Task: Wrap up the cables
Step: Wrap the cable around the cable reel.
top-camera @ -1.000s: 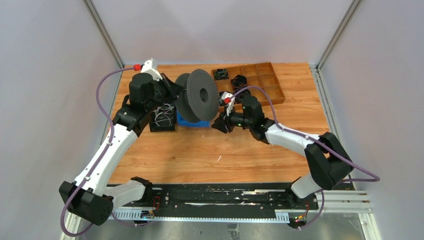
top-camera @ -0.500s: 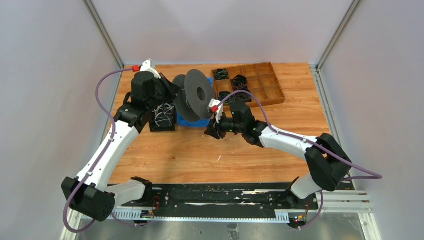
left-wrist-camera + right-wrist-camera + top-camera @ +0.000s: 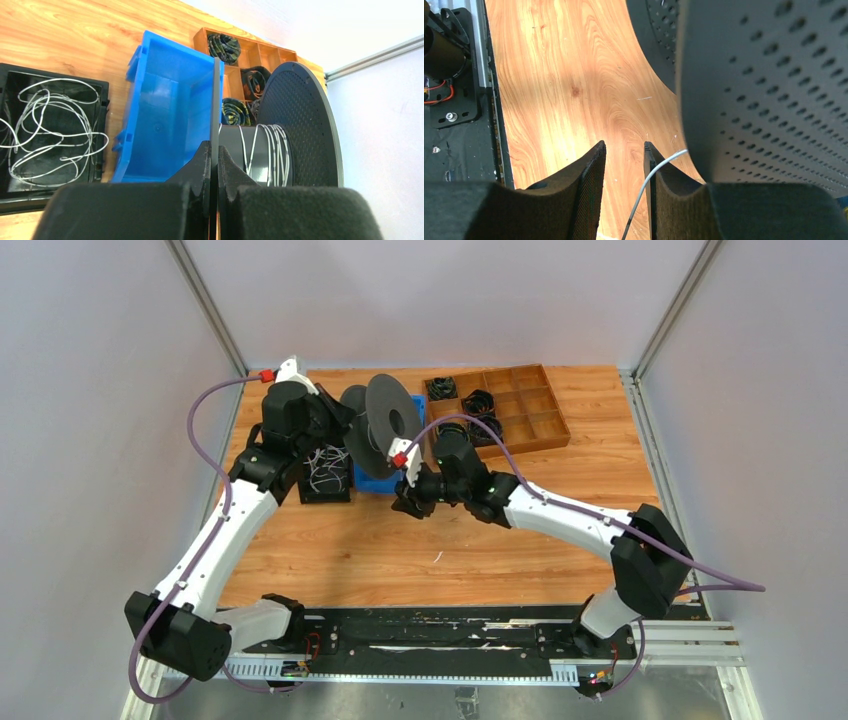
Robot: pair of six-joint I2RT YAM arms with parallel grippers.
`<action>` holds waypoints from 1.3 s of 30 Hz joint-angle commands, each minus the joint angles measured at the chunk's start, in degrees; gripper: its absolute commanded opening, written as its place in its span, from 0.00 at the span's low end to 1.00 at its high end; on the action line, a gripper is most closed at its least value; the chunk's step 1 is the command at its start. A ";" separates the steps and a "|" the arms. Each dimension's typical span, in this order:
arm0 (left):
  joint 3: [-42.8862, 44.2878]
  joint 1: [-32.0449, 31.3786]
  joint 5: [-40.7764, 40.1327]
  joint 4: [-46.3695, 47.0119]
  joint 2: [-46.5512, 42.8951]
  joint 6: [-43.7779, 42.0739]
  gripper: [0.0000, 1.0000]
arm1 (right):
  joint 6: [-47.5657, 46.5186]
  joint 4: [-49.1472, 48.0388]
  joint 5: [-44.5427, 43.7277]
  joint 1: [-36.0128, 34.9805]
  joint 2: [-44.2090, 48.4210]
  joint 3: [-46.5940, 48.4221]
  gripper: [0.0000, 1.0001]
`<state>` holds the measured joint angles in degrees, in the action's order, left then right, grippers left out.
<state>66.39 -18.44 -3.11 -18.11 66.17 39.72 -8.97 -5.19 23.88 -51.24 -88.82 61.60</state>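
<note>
I'm seeing the cables (image 3: 55, 132) lying as loose whitish loops in the black box (image 3: 103, 125), with a few turns sitting wound round the spool (image 3: 300, 125) hub.

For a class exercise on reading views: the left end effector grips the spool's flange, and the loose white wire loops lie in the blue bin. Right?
No. The loose white wire loops lie in the black tray beside the blue bin, as the left wrist view shows. The left end effector does grip the spool's flange.
</note>
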 commanded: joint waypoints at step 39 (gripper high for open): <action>-3.60 -0.02 1.71 8.18 -2.02 -0.17 0.00 | -8.79 24.80 -3.56 -5.27 -8.55 27.64 0.29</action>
<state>62.85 -18.39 -2.00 -14.98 66.08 39.18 -16.45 16.47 22.44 -55.66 -95.59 85.73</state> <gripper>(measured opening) 0.042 0.290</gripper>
